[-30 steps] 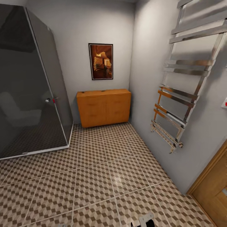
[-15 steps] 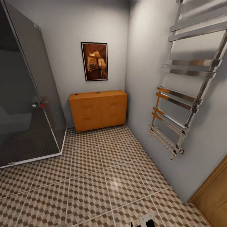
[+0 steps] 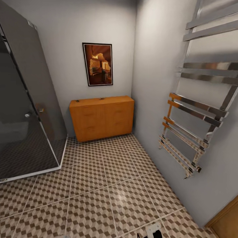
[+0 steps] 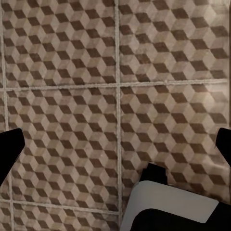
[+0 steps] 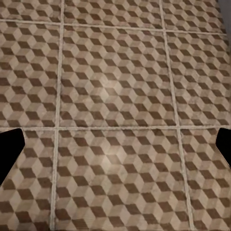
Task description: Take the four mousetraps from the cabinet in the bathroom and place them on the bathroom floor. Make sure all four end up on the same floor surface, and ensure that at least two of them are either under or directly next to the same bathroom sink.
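The orange-brown cabinet (image 3: 102, 117) stands against the far wall in the corner, its drawers shut. Two tiny dark specks lie on its top, too small to make out as mousetraps. The cube-patterned bathroom floor (image 3: 99, 191) stretches from me to the cabinet. The sink is out of view. My left gripper (image 4: 115, 149) hangs open over the tiles, with its dark fingertips (image 4: 9, 147) at the picture's edges and nothing between them. My right gripper (image 5: 115, 144) is likewise open over bare tiles. A white and black part of my body (image 3: 152, 230) shows at the head view's lower edge.
A dark glass shower enclosure (image 3: 26, 105) fills the left side. A chrome towel rail (image 3: 195, 132) juts from the right wall. A framed picture (image 3: 98, 64) hangs above the cabinet. A wooden door (image 3: 228, 221) is at the near right.
The head camera has moved forward and turned: the cabinet looks larger and sits further left, the towel rail is closer, and the door has slid mostly out of the picture.
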Robot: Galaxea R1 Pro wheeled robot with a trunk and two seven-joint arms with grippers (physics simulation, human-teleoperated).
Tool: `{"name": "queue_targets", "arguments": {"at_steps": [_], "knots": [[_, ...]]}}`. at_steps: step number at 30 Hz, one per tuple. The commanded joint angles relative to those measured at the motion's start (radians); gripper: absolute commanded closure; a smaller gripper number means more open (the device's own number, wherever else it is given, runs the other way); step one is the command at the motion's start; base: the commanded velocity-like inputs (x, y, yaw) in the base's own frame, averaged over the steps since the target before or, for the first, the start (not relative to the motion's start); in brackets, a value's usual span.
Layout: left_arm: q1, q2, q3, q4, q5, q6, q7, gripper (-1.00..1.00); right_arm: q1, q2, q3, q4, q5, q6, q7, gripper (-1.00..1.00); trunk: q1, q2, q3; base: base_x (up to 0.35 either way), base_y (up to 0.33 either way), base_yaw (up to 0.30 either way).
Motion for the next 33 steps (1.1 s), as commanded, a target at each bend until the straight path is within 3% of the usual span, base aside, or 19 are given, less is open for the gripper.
{"name": "queue_targets", "arguments": {"at_steps": [1,19,33], "knots": [[0.000,0.000,-0.007,0.000,0.007,-0.002,0.002,-1.00,-0.001,0.000,0.008,0.001,0.005,0.000,-0.010,-1.00,0.001,-0.001,-0.001,0.337,0.000,0.000],[0.000,-0.001,-0.008,0.000,0.007,-0.002,0.002,-1.00,-0.001,0.000,0.008,0.001,0.006,0.000,-0.010,-1.00,0.001,-0.001,-0.001,0.337,-0.037,0.133],[0.000,-0.003,-0.009,0.000,0.007,-0.002,0.002,-1.00,-0.001,0.000,0.008,0.001,0.004,0.000,-0.010,-1.00,0.001,-0.001,-0.001,0.337,-0.100,0.025]]}}
